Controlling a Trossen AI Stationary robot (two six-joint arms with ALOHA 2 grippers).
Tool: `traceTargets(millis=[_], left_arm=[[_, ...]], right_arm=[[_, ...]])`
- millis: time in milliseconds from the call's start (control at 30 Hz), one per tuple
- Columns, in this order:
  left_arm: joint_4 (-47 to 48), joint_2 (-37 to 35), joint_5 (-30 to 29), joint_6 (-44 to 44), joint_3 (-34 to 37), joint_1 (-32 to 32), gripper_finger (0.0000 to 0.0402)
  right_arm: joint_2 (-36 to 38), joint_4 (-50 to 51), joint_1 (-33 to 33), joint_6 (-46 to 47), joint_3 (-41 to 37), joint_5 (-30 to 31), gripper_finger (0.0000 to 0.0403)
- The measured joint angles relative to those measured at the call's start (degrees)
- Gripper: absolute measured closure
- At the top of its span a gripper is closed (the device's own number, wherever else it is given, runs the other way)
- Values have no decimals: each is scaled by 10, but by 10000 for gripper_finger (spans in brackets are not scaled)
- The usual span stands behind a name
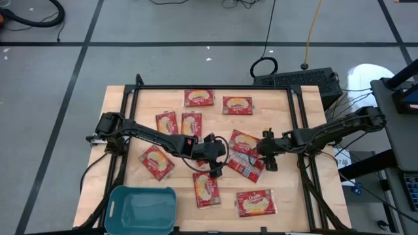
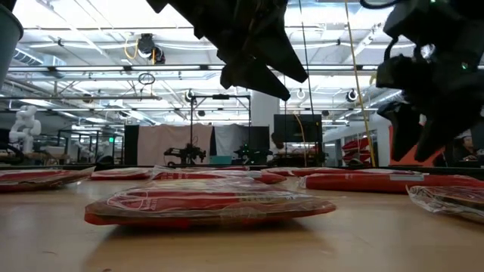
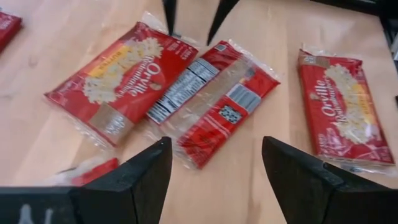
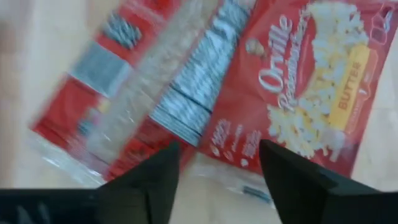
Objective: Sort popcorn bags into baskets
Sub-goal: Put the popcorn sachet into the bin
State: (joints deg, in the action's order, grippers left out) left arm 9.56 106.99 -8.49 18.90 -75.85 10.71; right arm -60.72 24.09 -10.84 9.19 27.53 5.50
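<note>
Two grippers meet mid-table, both spread and empty: the left gripper faces a back-side-up popcorn bag, the right gripper hangs over its overlapped neighbour. Best take one packet only, pinching its free edge. Bags are flat, red, glossy; the basket waits at the near-left corner.

both grippers open, mid-table
</note>
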Motion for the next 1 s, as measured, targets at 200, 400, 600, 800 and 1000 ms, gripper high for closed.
traceTargets(millis=[200, 400, 600, 800, 1000], left_arm=[[0, 0, 0, 22, 0, 17, 151], [0, 0, 1, 26, 0, 23, 151], [0, 0, 1, 18, 0, 18, 151], [-2, 0, 1, 22, 0, 8, 151], [-4, 0, 0, 31, 0, 6, 151]], right_arm=[[-18, -83, -5, -40, -42, 33, 155], [-48, -192, -4, -46, -91, 35, 189], [-76, -291, -4, -40, -128, 35, 288], [-82, -337, -6, 19, -132, 19, 393], [-81, -368, -14, 118, -117, 16, 401]])
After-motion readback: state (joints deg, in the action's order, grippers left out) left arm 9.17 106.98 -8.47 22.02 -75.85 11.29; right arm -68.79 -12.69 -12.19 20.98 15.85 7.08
